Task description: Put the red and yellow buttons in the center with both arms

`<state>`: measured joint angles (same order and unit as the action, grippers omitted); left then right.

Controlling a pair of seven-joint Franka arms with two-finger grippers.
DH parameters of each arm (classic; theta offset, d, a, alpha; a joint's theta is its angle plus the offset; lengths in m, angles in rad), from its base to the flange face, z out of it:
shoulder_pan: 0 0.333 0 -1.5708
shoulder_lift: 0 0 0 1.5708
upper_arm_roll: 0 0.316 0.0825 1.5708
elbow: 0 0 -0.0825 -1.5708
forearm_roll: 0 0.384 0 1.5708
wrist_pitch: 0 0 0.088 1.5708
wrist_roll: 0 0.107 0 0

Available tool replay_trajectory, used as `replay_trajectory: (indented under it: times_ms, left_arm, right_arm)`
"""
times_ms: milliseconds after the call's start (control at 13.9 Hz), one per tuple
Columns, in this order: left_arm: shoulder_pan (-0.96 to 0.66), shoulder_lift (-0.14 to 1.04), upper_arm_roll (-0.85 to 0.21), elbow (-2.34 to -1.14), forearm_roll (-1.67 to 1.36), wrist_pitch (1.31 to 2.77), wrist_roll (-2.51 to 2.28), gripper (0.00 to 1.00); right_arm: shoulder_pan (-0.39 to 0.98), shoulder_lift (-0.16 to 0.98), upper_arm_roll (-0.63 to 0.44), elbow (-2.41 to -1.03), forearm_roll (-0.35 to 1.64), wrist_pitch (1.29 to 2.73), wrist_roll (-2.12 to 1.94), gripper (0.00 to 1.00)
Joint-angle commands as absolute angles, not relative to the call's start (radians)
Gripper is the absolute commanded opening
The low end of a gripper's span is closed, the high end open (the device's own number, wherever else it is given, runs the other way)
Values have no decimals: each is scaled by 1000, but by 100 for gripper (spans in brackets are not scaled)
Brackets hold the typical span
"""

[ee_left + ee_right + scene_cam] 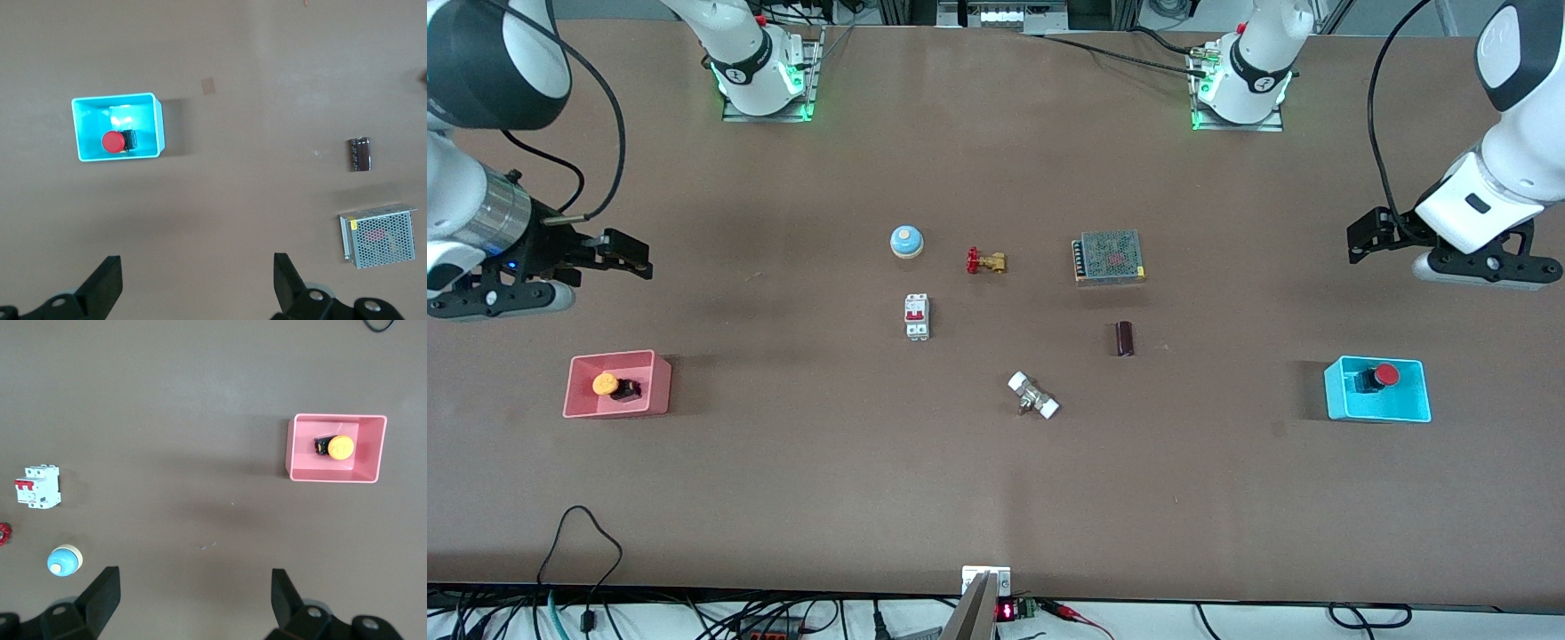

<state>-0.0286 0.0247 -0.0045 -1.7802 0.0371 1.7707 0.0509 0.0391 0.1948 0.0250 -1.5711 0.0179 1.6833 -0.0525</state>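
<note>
Clearly nothing has been moved yet. At the front view's left edge the right gripper hangs over bare table with fingers spread wide, empty. Below it, the yellow button lies in the pink bin. Mid-frame, the center holds no button. At lower right the red button sits in the cyan bin; above it the left gripper hangs wide and empty. Both pickups remain.
</note>
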Motion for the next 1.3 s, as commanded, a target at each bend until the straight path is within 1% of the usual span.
replay_trajectory:
  times_ms: [0, 144, 216, 288, 432, 505, 577, 649, 721, 865, 937, 1081, 1225]
  left_arm:
    - [9, 184, -6, -1596, 38, 1665, 48, 100]
    - [37, 245, -5, -1560, 60, 1673, 73, 100]
    - [61, 299, -5, -1542, 96, 1690, 106, 100]
    - [98, 348, -5, -1522, 142, 1772, 133, 100]
    - [170, 446, -5, -1531, 144, 1973, 236, 100]
    - [185, 487, -6, -1537, 143, 2027, 238, 100]
    - [198, 517, -6, -1552, 141, 2046, 230, 100]
    - [222, 523, -8, -1583, 123, 2049, 213, 97]
    - [235, 525, -6, -1623, 65, 2062, 201, 97]
    - [236, 534, -5, -1683, 48, 2172, 199, 97]
    - [247, 547, -5, -1701, 49, 2219, 199, 97]
    - [253, 574, -6, -1710, 45, 2270, 199, 95]
    - [255, 591, -6, -1717, 41, 2283, 201, 91]
  right_arm:
    - [28, 262, 28, -1549, 25, 1672, -93, 100]
    - [-1, 291, 28, -1548, 11, 1701, -136, 100]
    - [-17, 308, 28, -1549, 8, 1727, -149, 100]
    - [-37, 322, 28, -1549, -3, 1753, -158, 100]
    - [-51, 345, 26, -1549, -44, 1791, -181, 100]
    - [-58, 353, 28, -1549, -70, 1819, -190, 100]
    - [-67, 373, 28, -1549, -78, 1841, -201, 100]
    - [-78, 383, 26, -1549, -84, 1870, -219, 100]
    - [-83, 412, 26, -1551, -86, 1919, -232, 100]
    - [-119, 452, 28, -1557, -104, 2000, -273, 100]
    - [-135, 478, 28, -1559, -115, 2066, -299, 100]
    - [-178, 532, 29, -1569, -118, 2191, -359, 100]
    - [-201, 557, 32, -1601, -118, 2290, -386, 100]
